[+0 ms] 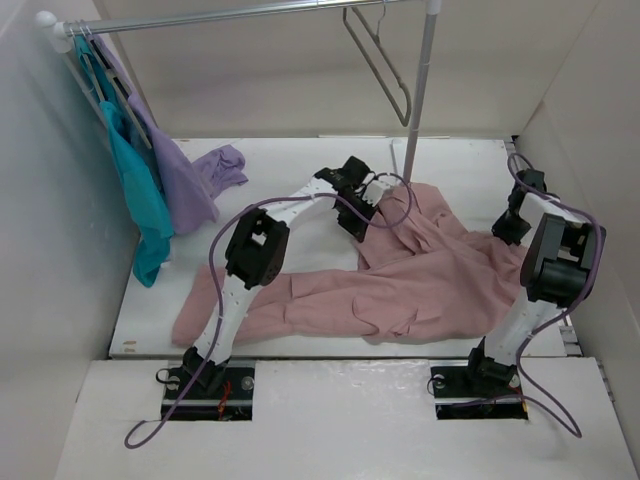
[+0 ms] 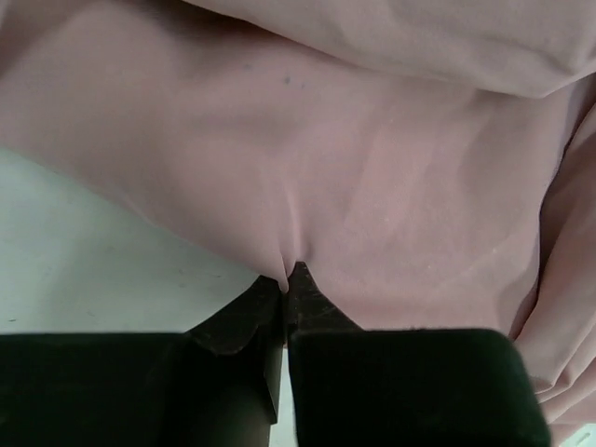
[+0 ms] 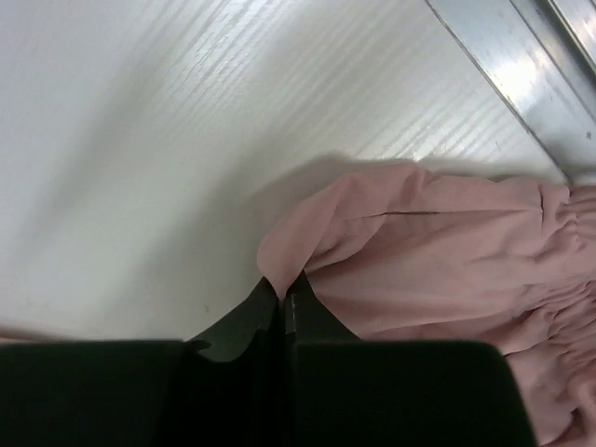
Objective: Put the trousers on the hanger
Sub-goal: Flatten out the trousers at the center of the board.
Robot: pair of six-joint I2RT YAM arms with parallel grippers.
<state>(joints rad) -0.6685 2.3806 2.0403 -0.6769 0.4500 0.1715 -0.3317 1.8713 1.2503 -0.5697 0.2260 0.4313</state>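
Note:
The dusty-pink trousers [image 1: 400, 280] lie spread and crumpled across the white table, legs reaching left. My left gripper [image 1: 362, 222] is shut on a pinch of the trousers' fabric [image 2: 372, 186] near their far middle edge. My right gripper [image 1: 503, 232] is shut on a fold of the trousers [image 3: 438, 251] at their right end, by the gathered waist. The grey hanger [image 1: 380, 60] hangs by its hook from the rail at the top, above and behind the trousers.
A metal rail [image 1: 250, 14] runs across the top with a vertical pole [image 1: 420, 90]. A teal garment [image 1: 140, 190] and a lilac garment [image 1: 180, 170] hang at the rail's left end. White walls close in on both sides. A metal strip [image 3: 521, 84] edges the table at right.

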